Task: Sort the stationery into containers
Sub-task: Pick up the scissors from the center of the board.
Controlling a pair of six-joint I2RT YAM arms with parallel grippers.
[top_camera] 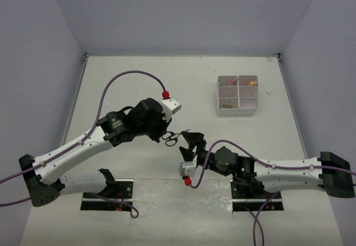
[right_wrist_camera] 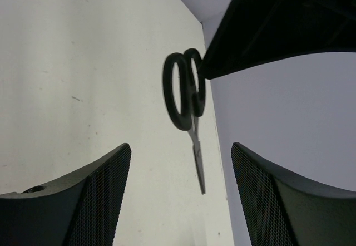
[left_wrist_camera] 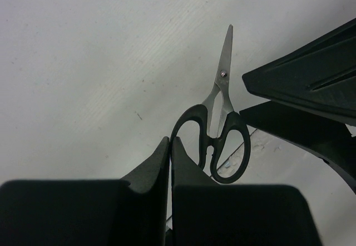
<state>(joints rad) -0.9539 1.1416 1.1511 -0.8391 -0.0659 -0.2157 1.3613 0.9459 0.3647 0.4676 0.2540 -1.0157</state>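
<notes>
The black-handled scissors (top_camera: 172,138) (left_wrist_camera: 211,143) (right_wrist_camera: 197,160) are held well apart from the white organiser box (top_camera: 239,111), on its near-left side, over the middle of the table (top_camera: 139,79). They are gripped at one handle loop by the left gripper (top_camera: 165,134) (left_wrist_camera: 169,146), whose fingers are pressed narrowly together on the black plastic. The blades are closed, and the tip is pointed away from the left gripper, toward the side on which the box stands. In the right wrist view the scissors are seen hanging from the left gripper with the tip lowermost, framed between the right arm's own fingers. The right gripper (top_camera: 192,140) (right_wrist_camera: 181,146) is placed at the blade end, between the scissors and the box though far nearer the scissors, and its jaws are spread wide with the blades between them; no contact with the blades can be made out. The box is set toward the far right of the table, and small pink and orange items (top_camera: 245,82) are seen in its far compartments, with a tan item (top_camera: 225,106) in the near left one.
</notes>
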